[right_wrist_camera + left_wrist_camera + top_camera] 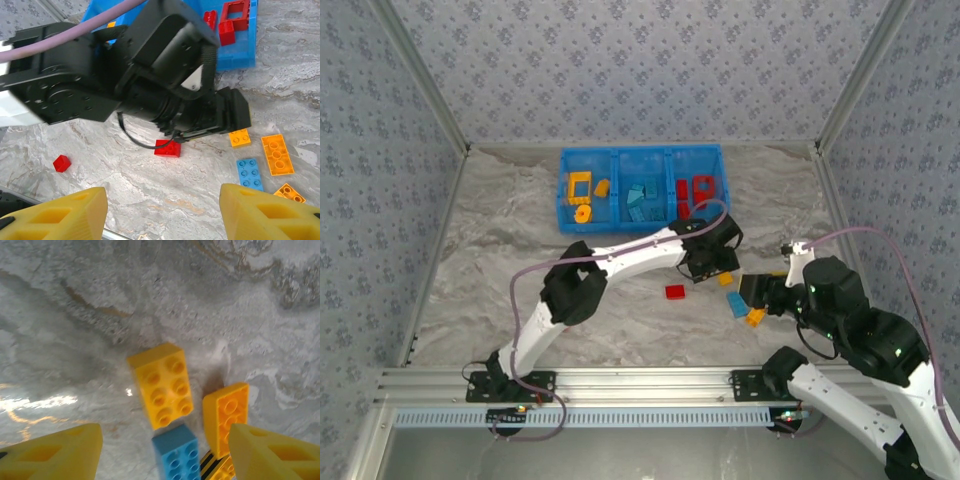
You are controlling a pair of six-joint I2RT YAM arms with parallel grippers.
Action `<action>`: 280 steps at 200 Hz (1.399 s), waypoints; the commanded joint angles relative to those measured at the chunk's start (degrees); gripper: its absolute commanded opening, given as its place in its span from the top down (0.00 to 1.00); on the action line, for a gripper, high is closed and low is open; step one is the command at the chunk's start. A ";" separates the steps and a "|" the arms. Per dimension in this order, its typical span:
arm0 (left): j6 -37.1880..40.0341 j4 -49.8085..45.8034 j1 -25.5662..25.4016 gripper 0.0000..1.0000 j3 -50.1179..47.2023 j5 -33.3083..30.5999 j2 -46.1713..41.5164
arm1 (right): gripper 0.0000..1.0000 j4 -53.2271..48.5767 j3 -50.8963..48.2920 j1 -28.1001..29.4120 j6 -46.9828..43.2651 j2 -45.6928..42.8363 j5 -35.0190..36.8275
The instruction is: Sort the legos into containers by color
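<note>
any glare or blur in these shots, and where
left wrist: a white glare streak on the table at left, the yellow brick fairly sharp, the near fingers soft; right wrist: the left arm looms dark up close; top external: even light, faint shadows.

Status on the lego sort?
Left claw open over yellow brick. Right claw open, empty. Blue bin part-filled, loose bricks outside it. Left arm close ahead.

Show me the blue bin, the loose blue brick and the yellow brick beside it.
blue bin (620,151): top view, on its far rim.
loose blue brick (737,305): top view, middle of its top face.
yellow brick (161,385): left wrist view, middle of its studded top.
</note>
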 commanded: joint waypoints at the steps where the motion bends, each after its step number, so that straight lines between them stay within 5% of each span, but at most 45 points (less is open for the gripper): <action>1: -4.99 -10.78 -0.12 0.31 7.82 -0.92 4.04 | 0.37 -0.06 -1.17 0.46 0.74 -0.59 -0.82; 176: -10.36 -17.92 -0.65 0.47 18.73 -3.99 13.90 | 0.37 0.85 -2.92 0.70 1.14 -1.30 0.28; 208: -11.73 -24.15 -0.73 0.66 17.36 -7.75 11.69 | 0.37 0.64 -2.89 0.69 1.01 -1.30 0.55; 280: -12.69 -18.37 -0.69 0.44 7.75 -9.39 4.45 | 0.37 1.52 -3.78 0.65 0.66 -1.11 0.31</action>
